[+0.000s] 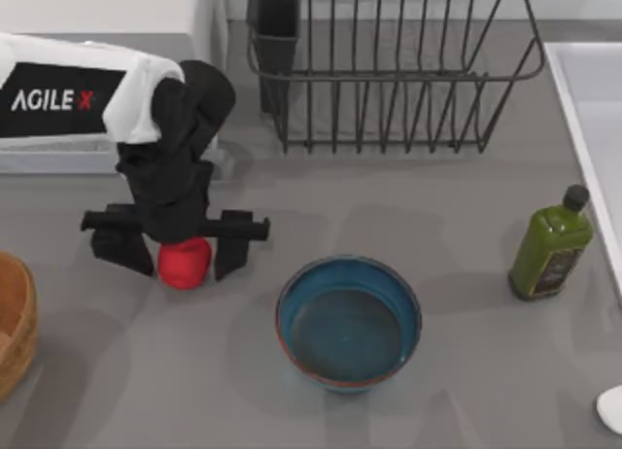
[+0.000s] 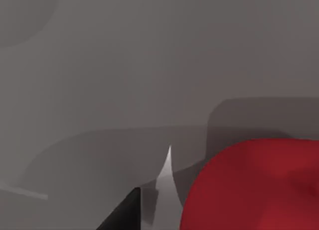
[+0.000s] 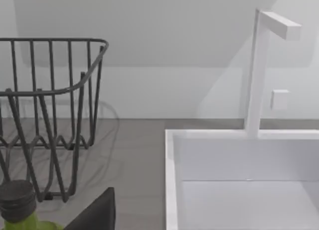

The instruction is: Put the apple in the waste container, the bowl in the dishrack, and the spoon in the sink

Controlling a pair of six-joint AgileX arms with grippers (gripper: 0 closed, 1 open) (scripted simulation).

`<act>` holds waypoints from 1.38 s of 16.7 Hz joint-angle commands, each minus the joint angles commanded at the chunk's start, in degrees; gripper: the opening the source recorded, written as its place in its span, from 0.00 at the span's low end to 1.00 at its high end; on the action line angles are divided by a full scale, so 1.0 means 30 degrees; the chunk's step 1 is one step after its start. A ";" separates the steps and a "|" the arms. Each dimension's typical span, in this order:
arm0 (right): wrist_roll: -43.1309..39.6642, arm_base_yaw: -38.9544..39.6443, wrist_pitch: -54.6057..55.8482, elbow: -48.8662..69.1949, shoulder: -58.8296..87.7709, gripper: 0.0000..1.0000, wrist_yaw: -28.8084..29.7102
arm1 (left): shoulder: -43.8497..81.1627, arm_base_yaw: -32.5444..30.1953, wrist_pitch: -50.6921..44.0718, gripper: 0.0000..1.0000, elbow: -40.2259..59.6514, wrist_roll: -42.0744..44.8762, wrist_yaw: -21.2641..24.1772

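The red apple (image 1: 185,262) lies on the grey table left of centre. My left gripper (image 1: 178,249) hangs right over it, open, one finger on each side and both clear of the fruit. In the left wrist view the apple (image 2: 254,190) looms close. The blue-teal bowl (image 1: 348,321) stands upright to the apple's right. The white spoon (image 1: 612,407) shows as a pale oval at the right edge. The tan waste container (image 1: 14,323) pokes in at the left edge. The black dishrack (image 1: 389,70) is at the back, the sink (image 1: 583,99) at the right. A dark part of my right gripper (image 3: 94,215) shows beside the sink (image 3: 172,180).
A green bottle (image 1: 551,245) with a black cap stands between the bowl and the sink, also close in the right wrist view as the bottle (image 3: 17,210). A white microwave (image 1: 107,7) sits back left. A white faucet (image 3: 256,65) rises behind the sink, and the dishrack (image 3: 50,115) stands beside it.
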 joint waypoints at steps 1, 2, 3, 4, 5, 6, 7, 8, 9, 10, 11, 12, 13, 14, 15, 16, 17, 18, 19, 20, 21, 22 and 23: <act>0.0000 0.0000 0.0000 0.0000 0.0000 1.00 0.0000 | 0.0000 0.0000 0.0000 0.40 0.0000 0.0000 0.0000; 0.0000 0.0000 0.0000 0.0000 0.0000 1.00 0.0000 | 0.0000 0.0000 0.0000 0.32 0.0000 0.0000 0.0000; 0.0000 0.0000 0.0000 0.0000 0.0000 1.00 0.0000 | 0.0000 0.0000 0.0000 0.25 0.0000 0.0000 0.0000; 0.0000 0.0000 0.0000 0.0000 0.0000 1.00 0.0000 | 0.0000 0.0000 0.0000 0.17 0.0000 0.0000 0.0000; 0.0000 0.0000 0.0000 0.0000 0.0000 1.00 0.0000 | 0.0000 0.0000 0.0000 0.10 0.0000 0.0000 0.0000; 0.0000 0.0000 0.0000 0.0000 0.0000 1.00 0.0000 | 0.0000 0.0000 0.0000 0.02 0.0000 0.0000 0.0000; 0.0000 0.0000 0.0000 0.0000 0.0000 1.00 0.0000 | 0.0000 0.0000 0.0000 0.00 0.0000 0.0000 0.0000; 0.0000 0.0000 0.0000 0.0000 0.0000 1.00 0.0000 | 0.0000 0.0000 0.0000 0.00 0.0000 0.0000 0.0000; 0.0000 0.0000 0.0000 0.0000 0.0000 1.00 0.0000 | 0.0000 0.0000 0.0000 0.00 0.0000 0.0000 0.0000; 0.0000 0.0000 0.0000 0.0000 0.0000 1.00 0.0000 | 0.0000 0.0000 0.0000 0.00 0.0000 0.0000 0.0000; 0.0000 0.0000 0.0000 0.0000 0.0000 1.00 0.0000 | 0.0000 0.0000 0.0000 0.00 0.0000 0.0000 0.0000; 0.0000 0.0000 0.0000 0.0000 0.0000 1.00 0.0000 | 0.0000 0.0000 0.0000 0.00 0.0000 0.0000 0.0000; 0.0000 0.0000 0.0000 0.0000 0.0000 1.00 0.0000 | 0.0000 0.0000 0.0000 0.00 0.0000 0.0000 0.0000; 0.0000 0.0000 0.0000 0.0000 0.0000 1.00 0.0000 | 0.0000 0.0000 0.0000 0.00 0.0000 0.0000 0.0000; 0.0000 0.0000 0.0000 0.0000 0.0000 1.00 0.0000 | -0.0399 -0.0013 -0.0278 0.00 0.0023 0.0133 -0.0236; 0.0000 0.0000 0.0000 0.0000 0.0000 1.00 0.0000 | -0.0412 -0.0054 -0.0305 0.00 0.0033 0.0144 -0.0194; 0.0000 0.0000 0.0000 0.0000 0.0000 1.00 0.0000 | -0.0455 -0.0263 -0.0459 0.00 0.0103 0.0175 0.0000; 0.0000 0.0000 0.0000 0.0000 0.0000 1.00 0.0000 | -0.0504 -0.0569 -0.0753 0.00 0.0243 0.0190 0.0322; 0.0000 0.0000 0.0000 0.0000 0.0000 1.00 0.0000 | -0.0562 -0.0921 -0.1198 0.00 0.0474 0.0192 0.0746; 0.0000 0.0000 0.0000 0.0000 0.0000 1.00 0.0000 | -0.0644 -0.1265 -0.1793 0.00 0.0820 0.0200 0.1202; 0.0000 0.0000 0.0000 0.0000 0.0000 1.00 0.0000 | -0.0782 -0.1543 -0.2504 0.00 0.1279 0.0230 0.1609; 0.0000 0.0000 0.0000 0.0000 0.0000 1.00 0.0000 | -0.0988 -0.1715 -0.3284 0.00 0.1810 0.0281 0.1881; 0.0000 0.0000 0.0000 0.0000 0.0000 1.00 0.0000 | -0.1259 -0.1751 -0.4075 0.00 0.2367 0.0336 0.1958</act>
